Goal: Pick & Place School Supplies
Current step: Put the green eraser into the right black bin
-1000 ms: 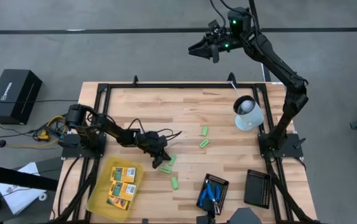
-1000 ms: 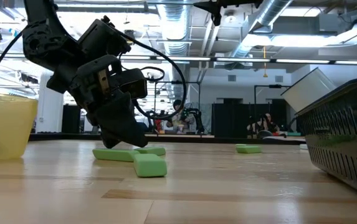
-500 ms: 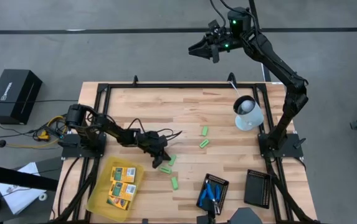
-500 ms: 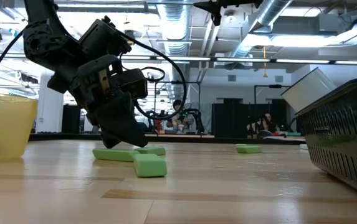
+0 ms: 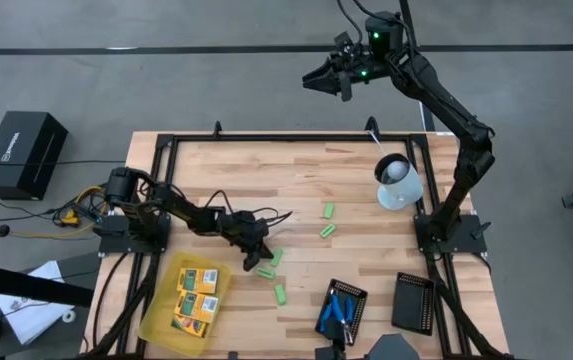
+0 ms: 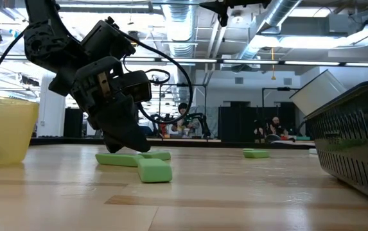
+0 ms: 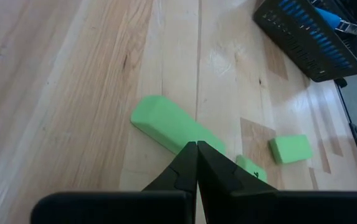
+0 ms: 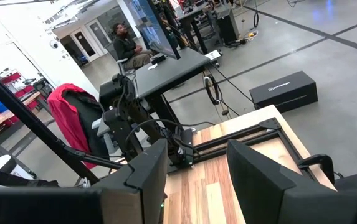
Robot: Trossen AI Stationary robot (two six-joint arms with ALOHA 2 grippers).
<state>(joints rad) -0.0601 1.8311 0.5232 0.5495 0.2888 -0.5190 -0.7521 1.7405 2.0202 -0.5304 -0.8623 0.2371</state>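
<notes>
Closed tight together, the jaws of the left gripper (image 5: 262,264) have their tips down on the wooden table (image 5: 296,180), touching the long green block (image 7: 169,125) but not holding it. Two more green blocks (image 5: 280,294) lie near it, two others (image 5: 327,230) farther off toward the right arm. Three yellow packs (image 5: 195,297) lie in the yellow tray (image 5: 158,318) — the blue scissors (image 5: 339,309) in a black ribbed tray (image 5: 358,296). High above the far edge of the table hangs the right gripper (image 5: 323,79), fingers apart, empty.

Green blocks (image 5: 327,231): five. Yellow packs (image 5: 194,300): three (in one yellow tray (image 5: 154,322)). Black trays (image 5: 414,301): two.
</notes>
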